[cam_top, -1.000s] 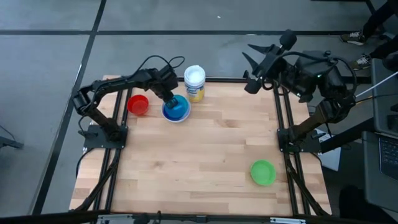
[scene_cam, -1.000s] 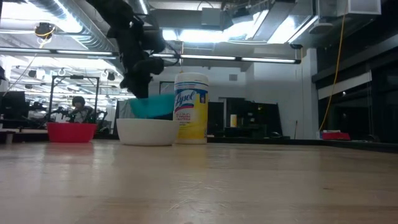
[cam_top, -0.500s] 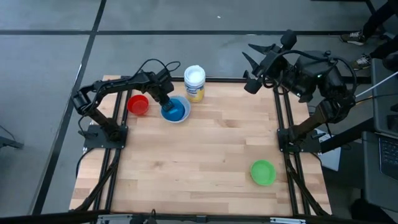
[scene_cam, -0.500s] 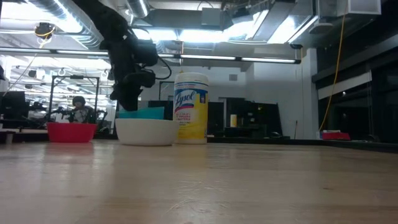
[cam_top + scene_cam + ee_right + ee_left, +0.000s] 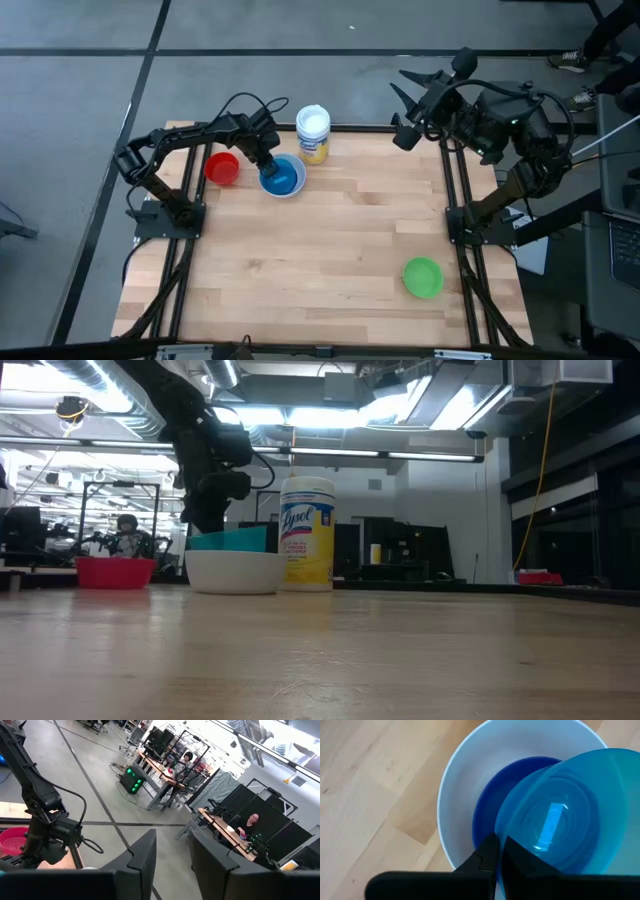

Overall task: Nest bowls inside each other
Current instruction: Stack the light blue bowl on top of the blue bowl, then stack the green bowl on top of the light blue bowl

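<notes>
Near the far edge of the table, left of the middle, a white bowl (image 5: 284, 190) holds a dark blue bowl (image 5: 487, 802). A teal-blue bowl (image 5: 555, 820) lies inside that one. My left gripper (image 5: 499, 842) reaches down from the left and is shut on the teal-blue bowl. Left of the stack a red bowl (image 5: 222, 168) sits on its base, and a green bowl (image 5: 422, 277) does the same at the near right. My right gripper (image 5: 172, 852) hangs high beyond the table's far right corner, open and with nothing between its fingers. My left gripper pinches the teal-blue bowl's rim (image 5: 496, 827) between its two fingers, on the side toward the table's left edge, one finger inside and one outside. The fingers come steeply from above. The bowl sits low in the dark blue bowl, slightly tilted (image 5: 240, 540).
A yellow jar with a white lid (image 5: 313, 133) stands upright just behind and right of the stack, close to the white bowl. The wooden table top (image 5: 330, 240) lies bare between the stack and the green bowl.
My left gripper has gone down and slightly toward the table's left edge, still shut on the teal-blue bowl. The bowl, held tilted above the white bowl a second ago, now sits lower and more level inside it. For the last half second the gripper has moved only slightly.
</notes>
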